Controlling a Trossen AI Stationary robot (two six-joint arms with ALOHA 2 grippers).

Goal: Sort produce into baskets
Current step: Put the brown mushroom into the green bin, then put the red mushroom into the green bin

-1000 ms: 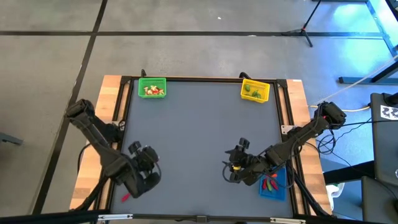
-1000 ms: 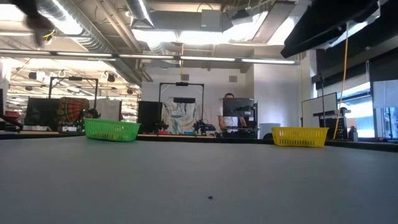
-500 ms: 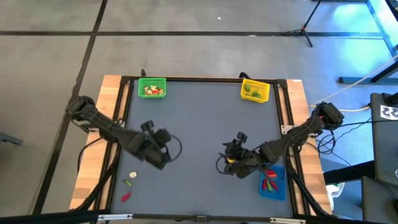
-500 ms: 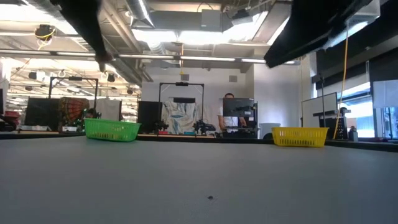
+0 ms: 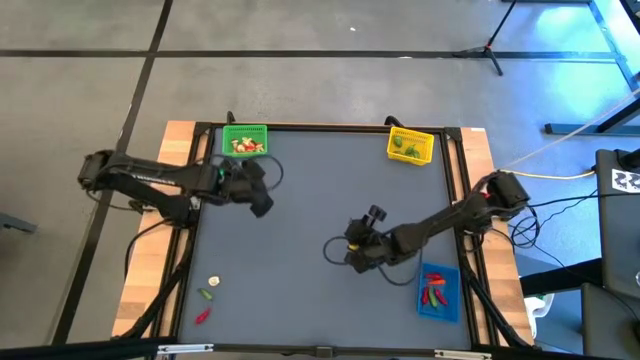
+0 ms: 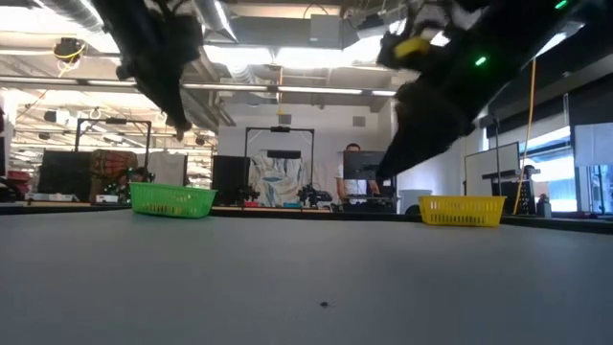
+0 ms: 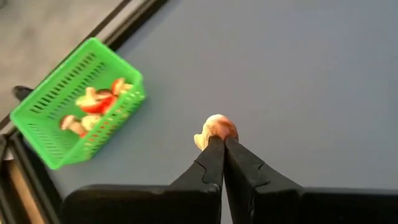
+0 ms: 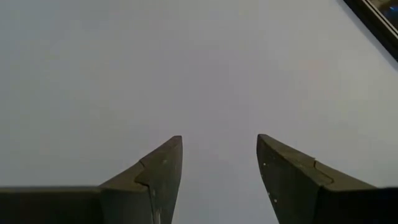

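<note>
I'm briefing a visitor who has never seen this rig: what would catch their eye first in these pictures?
Probably the left gripper, shut on a small mushroom piece and carried above the mat close to the green basket, which already holds similar pale and red pieces. Next, the right gripper hangs open over bare mat near the table's middle. A few loose pieces lie at the near left corner, and red chilies fill the blue basket at near right.

On the grey surface [image 5: 320, 180], the green basket [image 5: 245, 140] sits at the far left and the yellow basket [image 5: 410, 146] at the far right, both holding small pieces. The blue basket [image 5: 438, 291], near right, holds red pieces. The left hand [image 5: 258, 190] hangs just near of the green basket; the right hand [image 5: 352, 250] is over mid-surface. A pale piece [image 5: 213, 283], a green piece [image 5: 206, 295] and a red piece [image 5: 202, 316] lie loose near left.
</note>
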